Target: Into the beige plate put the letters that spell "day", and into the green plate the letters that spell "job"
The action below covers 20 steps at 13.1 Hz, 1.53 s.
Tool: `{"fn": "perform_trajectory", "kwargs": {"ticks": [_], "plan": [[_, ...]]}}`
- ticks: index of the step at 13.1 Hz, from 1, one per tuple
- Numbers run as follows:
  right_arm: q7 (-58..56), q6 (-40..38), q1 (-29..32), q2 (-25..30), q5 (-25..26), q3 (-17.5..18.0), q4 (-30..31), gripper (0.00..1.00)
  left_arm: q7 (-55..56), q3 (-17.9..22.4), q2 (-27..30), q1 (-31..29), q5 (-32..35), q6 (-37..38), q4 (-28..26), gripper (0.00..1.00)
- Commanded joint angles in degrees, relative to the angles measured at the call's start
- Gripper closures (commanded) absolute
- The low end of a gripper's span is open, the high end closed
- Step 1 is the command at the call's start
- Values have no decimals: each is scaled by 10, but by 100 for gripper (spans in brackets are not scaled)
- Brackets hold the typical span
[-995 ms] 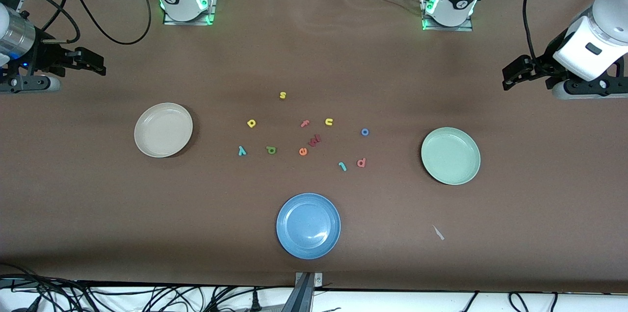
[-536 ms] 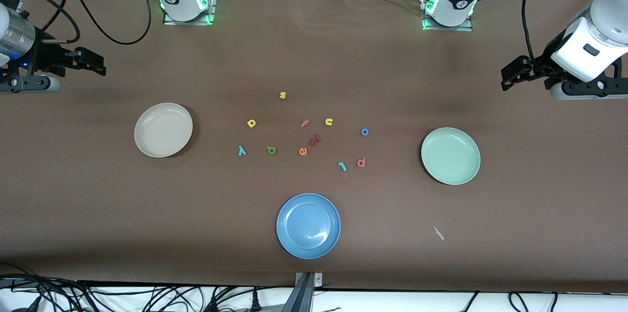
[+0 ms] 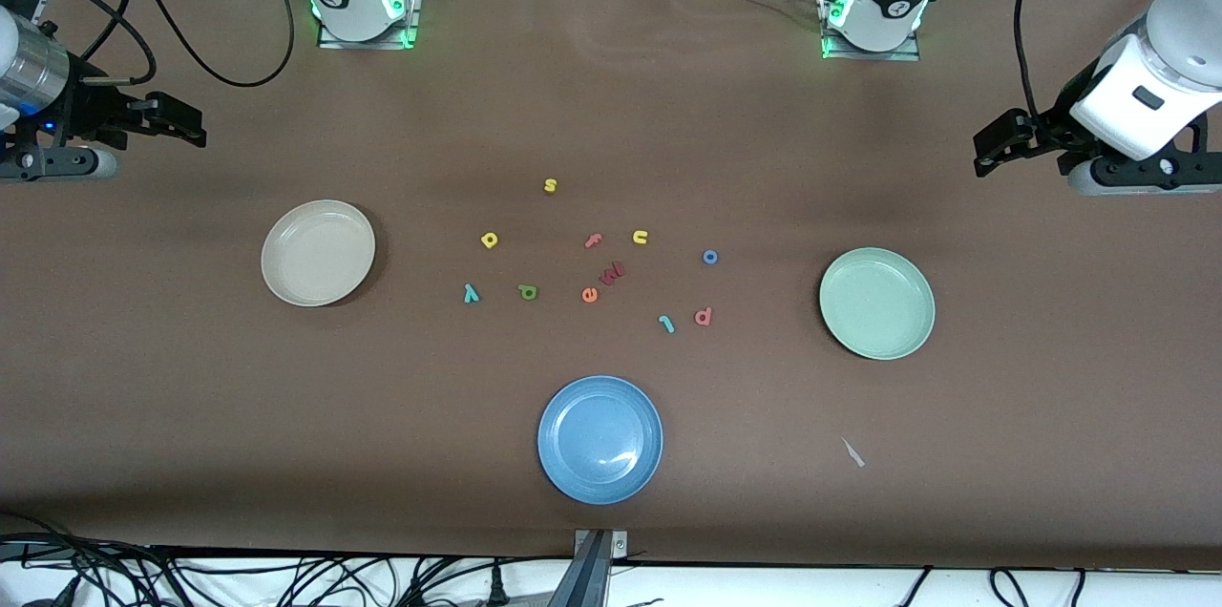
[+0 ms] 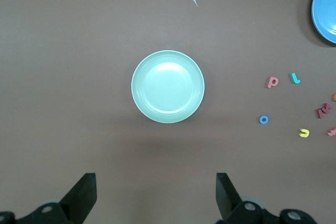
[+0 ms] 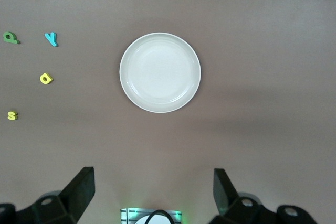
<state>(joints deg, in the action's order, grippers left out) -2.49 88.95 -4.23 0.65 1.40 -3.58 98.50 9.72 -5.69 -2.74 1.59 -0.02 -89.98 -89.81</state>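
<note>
The beige plate lies toward the right arm's end, the green plate toward the left arm's end. Between them lie the yellow bowl-and-stem letter, teal "y" and dark green letter, then the blue "o", teal "j" and salmon letter. My right gripper hangs open and empty over the table's right-arm end. My left gripper hangs open and empty over the left-arm end.
A blue plate sits nearest the front camera. Among the letters lie a yellow "s", pink "f", yellow "u", dark red "w" and orange "e". A small white scrap lies near the green plate.
The left arm's hand has drifted slightly toward the table's middle. The right arm, the letters and the plates have not moved.
</note>
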Motion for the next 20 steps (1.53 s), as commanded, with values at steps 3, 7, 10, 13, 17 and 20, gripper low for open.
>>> {"fn": "perform_trajectory", "kwargs": {"ticks": [3, 7, 10, 13, 17, 20], "plan": [[4, -5, -3, -5, -5, 5, -12, 0, -6, -2, -21, 4, -4, 1, 15, 0], [2, -7, -10, -18, -4, 9, -11, 0, -6, -3, -21, 7, -2, 1, 15, 0], [1, -4, -28, -30, -3, 9, -13, 0, -5, -2, -21, 7, -6, 1, 15, 0], [4, 2, -37, -40, -11, 10, -12, 0, -5, -4, -38, 17, 0, 2, 15, 0], [4, 7, -84, -68, -30, 9, -12, 0, -5, -8, -53, 53, -4, 8, 15, 0], [5, 42, -97, -92, -54, 9, -5, 0, -12, -7, -55, 55, -5, 7, 15, 0]]}}
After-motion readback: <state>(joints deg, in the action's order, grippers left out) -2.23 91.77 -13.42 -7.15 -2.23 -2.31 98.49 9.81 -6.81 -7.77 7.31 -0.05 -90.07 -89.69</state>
